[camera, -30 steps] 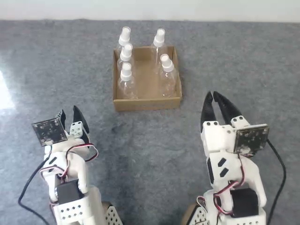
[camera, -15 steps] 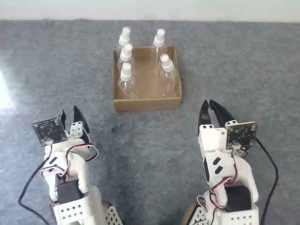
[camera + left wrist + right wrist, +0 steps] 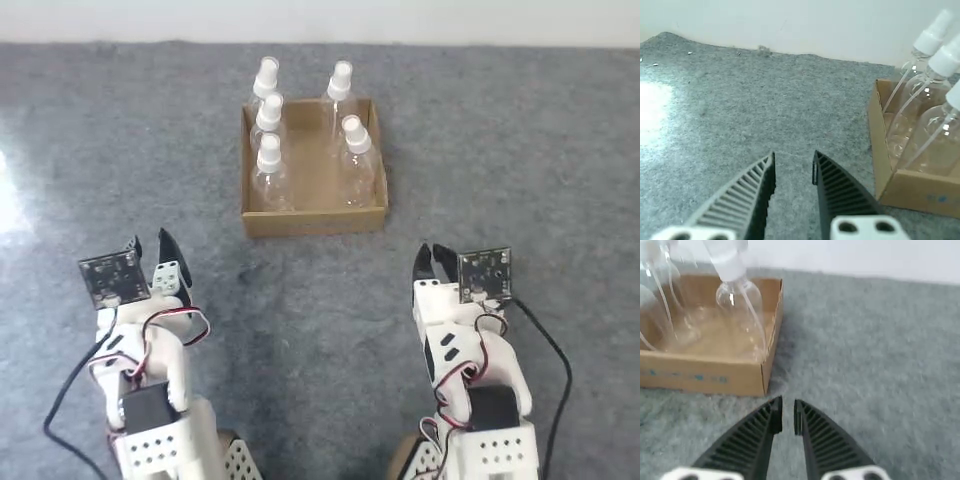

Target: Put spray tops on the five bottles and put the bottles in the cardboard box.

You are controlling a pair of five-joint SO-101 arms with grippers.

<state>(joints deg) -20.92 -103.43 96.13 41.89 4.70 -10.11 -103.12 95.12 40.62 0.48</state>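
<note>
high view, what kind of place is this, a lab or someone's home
Probably a robot test bench: left gripper and right gripper over a grey mat, a bare white wall behind, and a cardboard box holding spray bottles.

Right arm: the black-jawed gripper point(image 3: 436, 250) on the white printed arm has come down toward the grey-covered table point(image 3: 560, 150) over the last second. In the high view its tips began level with the front wall of the shallow brown cardboard box point(image 3: 315, 220), off to that wall's right, and now appear lower in the picture.

The jaws stayed shut during the descent, but for a narrow slit (a thin gap remains in the right wrist view).

The small square camera board point(image 3: 485, 272) on that wrist shifted left in the high view and tilted up.

Left arm: its own square wrist board point(image 3: 115, 278) shifted very slightly.
</note>
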